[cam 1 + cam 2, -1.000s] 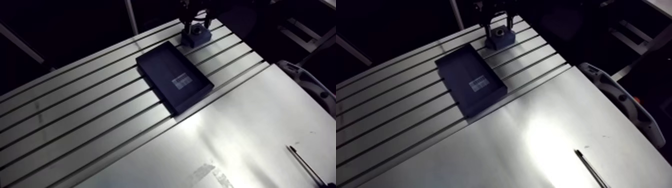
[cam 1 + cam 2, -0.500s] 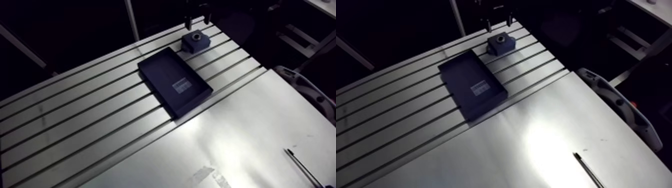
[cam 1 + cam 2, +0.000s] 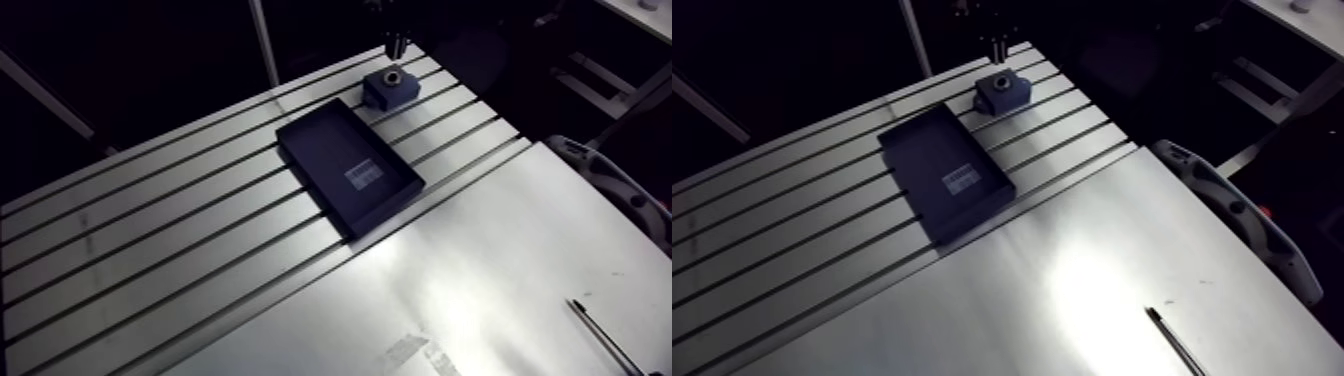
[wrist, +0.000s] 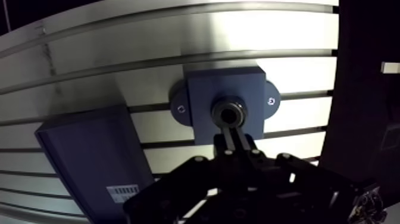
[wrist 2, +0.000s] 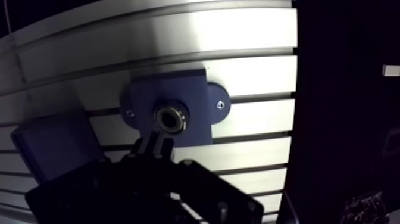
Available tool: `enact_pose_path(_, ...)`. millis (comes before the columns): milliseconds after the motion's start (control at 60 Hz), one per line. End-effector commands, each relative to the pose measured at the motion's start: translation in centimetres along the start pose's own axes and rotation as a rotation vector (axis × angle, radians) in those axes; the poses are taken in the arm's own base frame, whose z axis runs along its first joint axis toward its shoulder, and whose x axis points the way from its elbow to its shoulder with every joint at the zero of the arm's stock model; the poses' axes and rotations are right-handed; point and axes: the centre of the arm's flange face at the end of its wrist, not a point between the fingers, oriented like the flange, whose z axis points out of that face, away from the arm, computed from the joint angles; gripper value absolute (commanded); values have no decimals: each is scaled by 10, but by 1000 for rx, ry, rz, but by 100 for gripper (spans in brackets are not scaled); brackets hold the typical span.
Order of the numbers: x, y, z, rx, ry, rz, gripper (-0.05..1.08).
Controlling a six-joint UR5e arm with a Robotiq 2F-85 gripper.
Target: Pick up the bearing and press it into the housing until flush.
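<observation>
Wrist view: I find the gripper with its two fingers drawn together and nothing held between them. The tips hang over the blue housing, just short of its central bore.

The bearing sits in that bore, at 12 o'clock ahead of the fingertips. It shows as a bright metal ring around a dark hole. From this angle I cannot tell whether it lies flush with the housing's top face.

The housing is a square block with a rounded flange on each side. Each flange carries one screw.

Arm view: the slotted aluminium table bears a shallow dark blue tray near its middle. A pale label lies on the tray's floor. The housing stands on the table at 1 o'clock from the tray, near the tray's corner but apart from it. The gripper hangs at 12 o'clock from the housing and I see it touching nothing.

A slim dark tool lies on the smooth plate at 4 o'clock from the tray, well apart from the other items.
</observation>
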Motion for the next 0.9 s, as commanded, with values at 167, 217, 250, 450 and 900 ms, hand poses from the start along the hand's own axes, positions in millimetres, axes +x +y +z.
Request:
enact_pose_path(167,0,1,5,2,-6,1,108)
enact_pose_path(217,0,2,7,1,-7,2,108)
enact_pose_path(250,0,3,8,2,-9,3,108)
enact_pose_path(450,-1,4,17,5,-21,4,108)
enact_pose_path(900,-1,4,28,3,-17,5,108)
